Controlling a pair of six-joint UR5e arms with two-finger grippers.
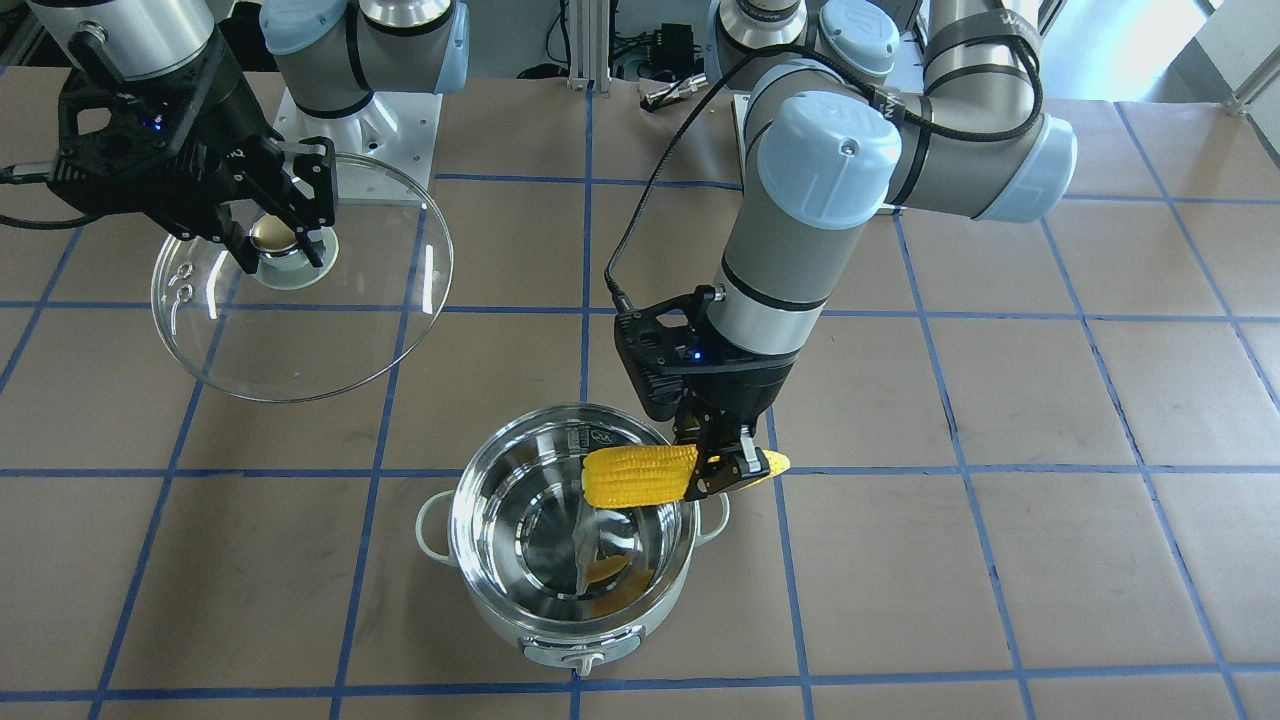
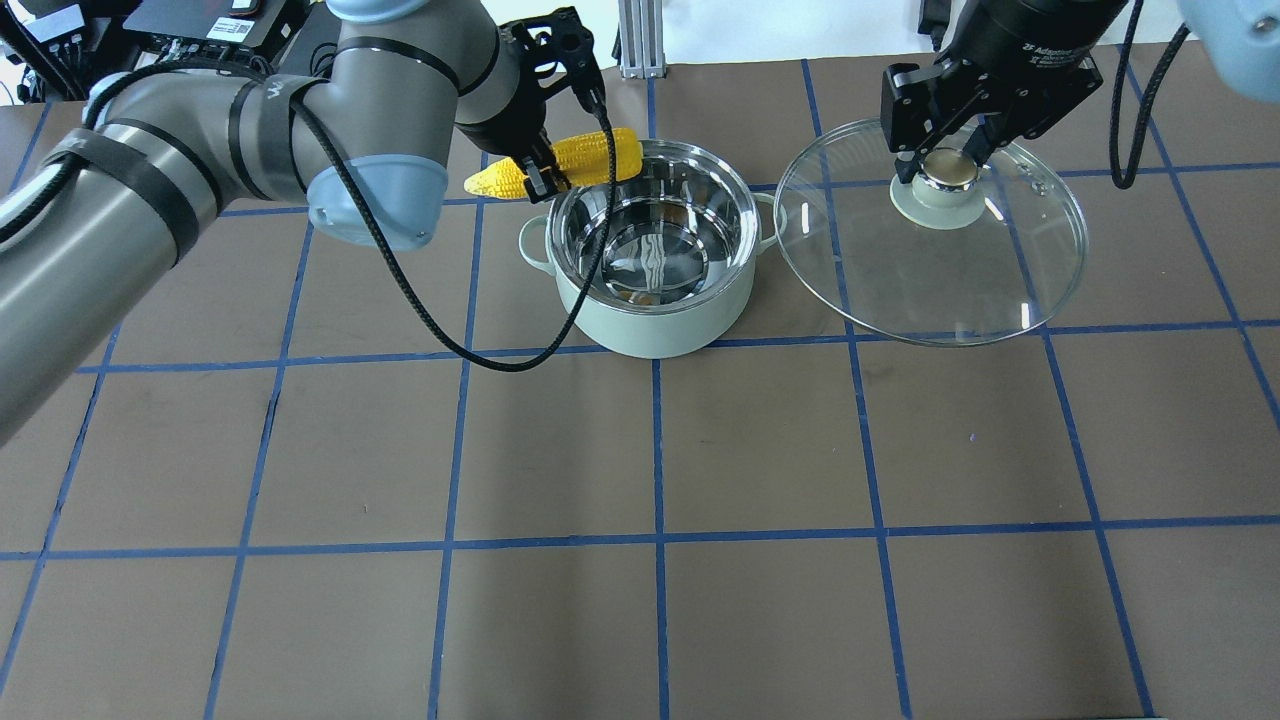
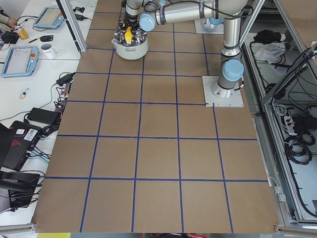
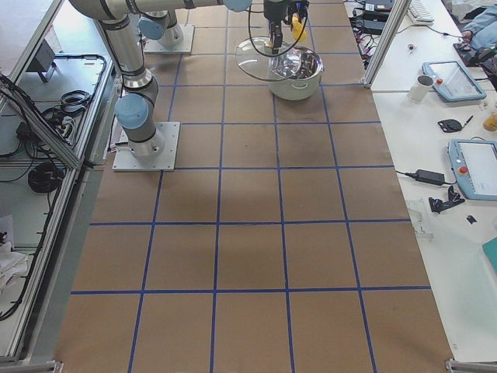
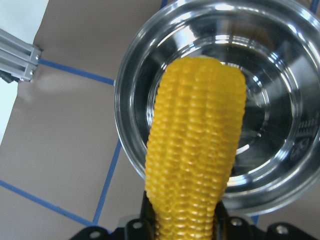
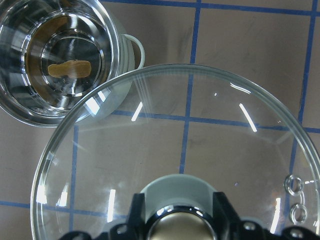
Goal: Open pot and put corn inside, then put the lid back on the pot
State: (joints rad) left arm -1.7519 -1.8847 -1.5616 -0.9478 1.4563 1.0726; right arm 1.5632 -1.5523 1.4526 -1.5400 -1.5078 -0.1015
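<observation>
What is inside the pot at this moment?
Only bare steel and reflections inside the pot; the corn hangs above its rim in the left pincer. Nothing covers the inside.

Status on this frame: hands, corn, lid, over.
Left hand shut on corn, over pot rim, not yet inside. Right hand shut on lid, held aside. Nothing blocking pot.

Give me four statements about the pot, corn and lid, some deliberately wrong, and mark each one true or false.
1. The left end effector grips the corn above the rim of the pot. True.
2. The lid sits on the pot. False: the right end effector holds it off to the side of the pot.
3. The corn lies on the pot's bottom. False: the pot is empty, showing only reflections.
4. The corn is held roughly level, its blunt end over the pot's opening. True.
</observation>
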